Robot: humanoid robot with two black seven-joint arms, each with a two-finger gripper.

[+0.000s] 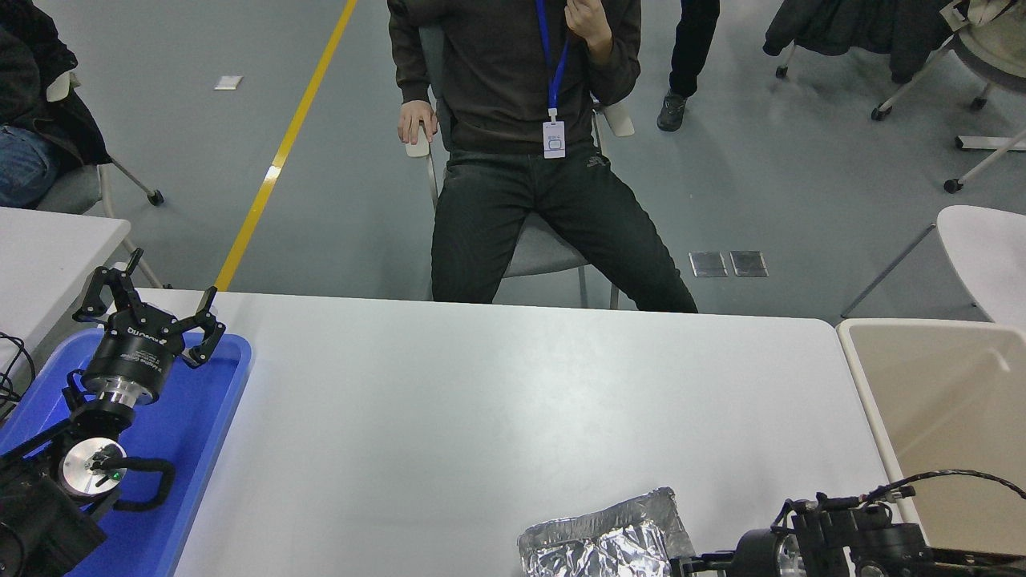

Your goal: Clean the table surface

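We see the tabletop (pixel 481 417) filling the middle of the head view, wide, matte and white-grey, running from the blue tray (pixel 200 433) at its left end to the beige bin (pixel 938 385) just beside its right end. Most of its surface lies bare. At the near edge, right of centre, a crumpled piece of silver foil (pixel 597 541) rests on it, partly cut off by the bottom of the picture.

Our left arm sits at the lower left above the blue tray, and the left claw (pixel 152 308) points away from us with its fingers spread wide apart, holding nothing. Our right arm comes in at the lower right, low over the tabletop's near corner, its black wrist just beside the foil. The right claw (pixel 681 565) itself shows only in part above the bottom edge, its dark fingers at the foil's right edge, so we cannot tell whether it is spread or pressed together, nor whether it touches the foil.

Beyond the far edge a person (pixel 521 120) in dark clothes sits on a chair facing us, one hand on the armrest, the other raised to the chest
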